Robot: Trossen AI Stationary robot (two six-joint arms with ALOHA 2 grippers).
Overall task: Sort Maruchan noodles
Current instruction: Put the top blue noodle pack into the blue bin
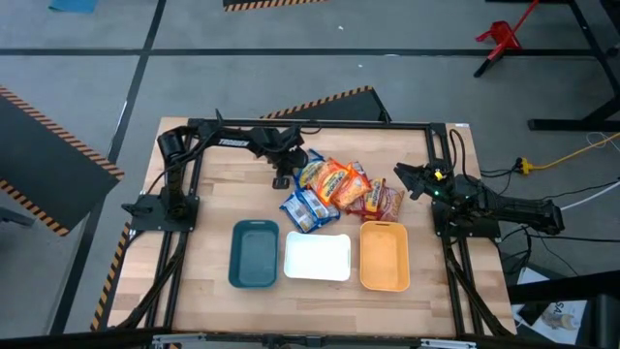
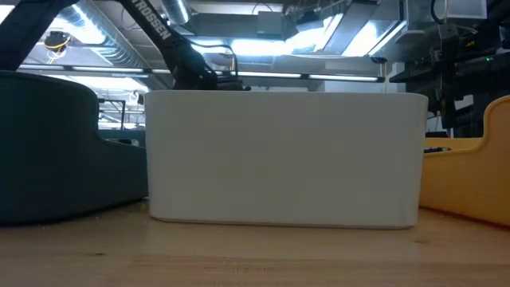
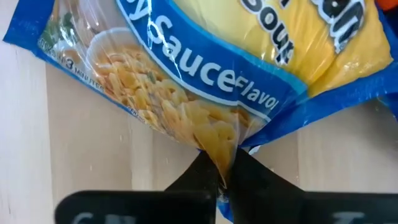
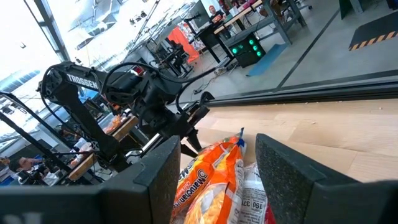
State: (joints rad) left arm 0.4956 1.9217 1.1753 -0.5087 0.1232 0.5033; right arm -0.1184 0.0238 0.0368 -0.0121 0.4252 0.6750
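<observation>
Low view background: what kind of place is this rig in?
Probably an industrial lab or workshop. The low view shows exposed ceiling ducting and strip lights; the right wrist view shows workbenches across an open floor, and the high view shows hazard-striped tape on a concrete floor.

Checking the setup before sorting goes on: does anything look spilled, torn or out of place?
Nothing stands out. The noodle packets lie heaped behind three empty trays; the left gripper pinches a corner of a blue packet, and the right gripper waits beside the pile.

Grey floor [image 1: 87, 58], hazard-striped tape [image 1: 39, 109], ceiling strip lights [image 2: 239, 48]
</observation>
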